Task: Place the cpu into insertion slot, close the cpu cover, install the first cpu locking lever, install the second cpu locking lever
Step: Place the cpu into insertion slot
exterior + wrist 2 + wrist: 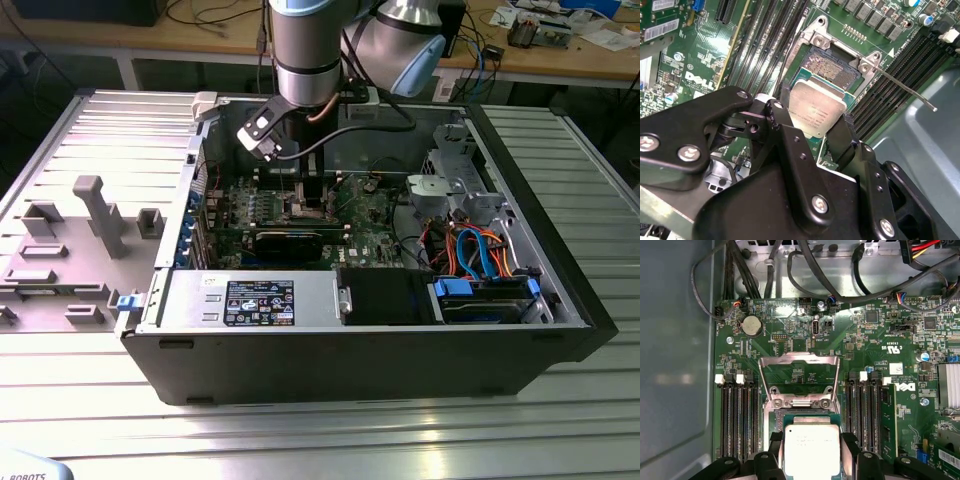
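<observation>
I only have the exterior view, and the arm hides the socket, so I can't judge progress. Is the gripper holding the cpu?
Observer: Yes. In both wrist views the gripper is shut on the cpu, clamping two opposite edges.
Operator: Is it in the slot?
Observer: Not seated, as far as I can tell. In the second wrist view, bare contacts of the slot show past the cpu's edge.
Operator: And the cover?
Observer: Open. In the first wrist view the cover is swung back beyond the slot.
</observation>
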Tool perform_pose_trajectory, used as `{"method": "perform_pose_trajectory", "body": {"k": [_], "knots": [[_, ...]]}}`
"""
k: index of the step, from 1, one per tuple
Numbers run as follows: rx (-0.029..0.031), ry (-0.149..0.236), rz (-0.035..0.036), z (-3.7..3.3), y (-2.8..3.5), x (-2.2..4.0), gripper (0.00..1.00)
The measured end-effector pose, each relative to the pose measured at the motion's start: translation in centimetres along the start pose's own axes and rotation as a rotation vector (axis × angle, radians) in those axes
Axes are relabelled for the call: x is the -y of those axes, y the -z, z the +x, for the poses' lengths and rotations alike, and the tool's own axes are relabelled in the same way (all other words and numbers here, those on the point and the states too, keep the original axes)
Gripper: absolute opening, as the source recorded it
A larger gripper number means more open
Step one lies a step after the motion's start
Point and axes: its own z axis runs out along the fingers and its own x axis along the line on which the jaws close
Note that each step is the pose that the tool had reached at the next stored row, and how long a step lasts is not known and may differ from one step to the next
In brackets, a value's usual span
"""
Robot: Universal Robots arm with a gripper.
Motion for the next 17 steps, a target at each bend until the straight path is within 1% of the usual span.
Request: {"method": "perform_pose_trajectory", "body": {"k": [6,12,14,17], "knots": [[-0.0001,0.0,0.0,0.0,-0.01,0.0,0.54],[-0.0001,0.0,0.0,-0.01,-0.22,0.02,0.54],[-0.002,0.0,-0.0001,-0.01,-0.27,0.03,0.54],[-0.0019,0.0,-0.0008,-0.03,-0.86,0.16,0.54]]}}
